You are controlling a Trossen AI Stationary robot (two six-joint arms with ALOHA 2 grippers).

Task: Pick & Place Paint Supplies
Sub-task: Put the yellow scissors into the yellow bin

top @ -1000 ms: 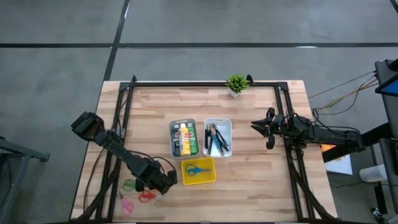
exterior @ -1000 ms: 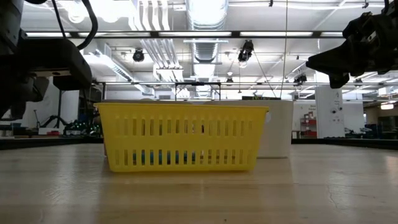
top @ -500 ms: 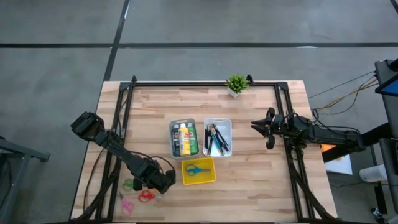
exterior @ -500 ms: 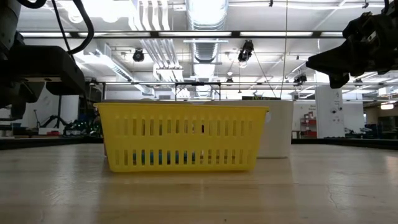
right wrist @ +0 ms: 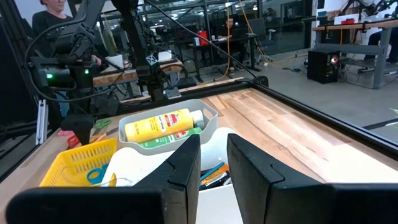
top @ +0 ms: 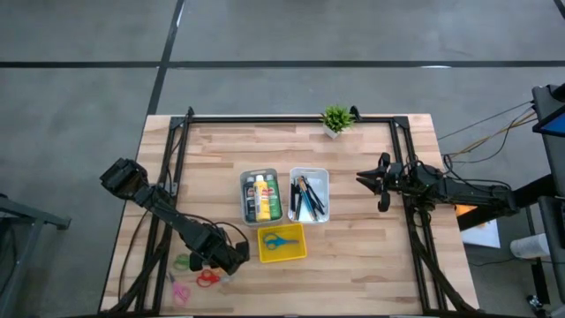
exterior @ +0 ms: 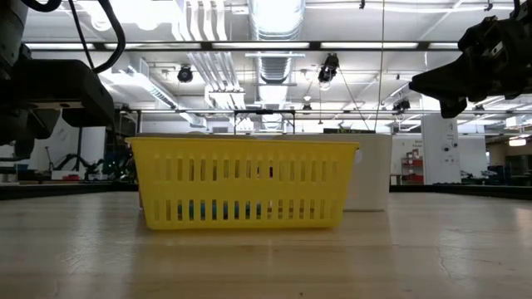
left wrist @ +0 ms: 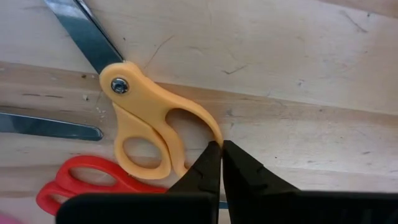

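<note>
Orange scissors [left wrist: 146, 118] at your table's 7 o'clock: left gripper [left wrist: 221, 163] has just pinched together on the handle loop. Right gripper [right wrist: 213, 163] waits, fingers apart.

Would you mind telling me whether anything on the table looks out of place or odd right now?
Several scissors lie loose near the table's front-left corner, outside the bins. The left gripper is shut on the rim of the orange scissors' handle, not on any paint supplies.

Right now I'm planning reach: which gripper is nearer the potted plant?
Right. The right gripper hovers well in front of the plant and a little to its right; the left gripper sits far across, at the scissors.
</note>
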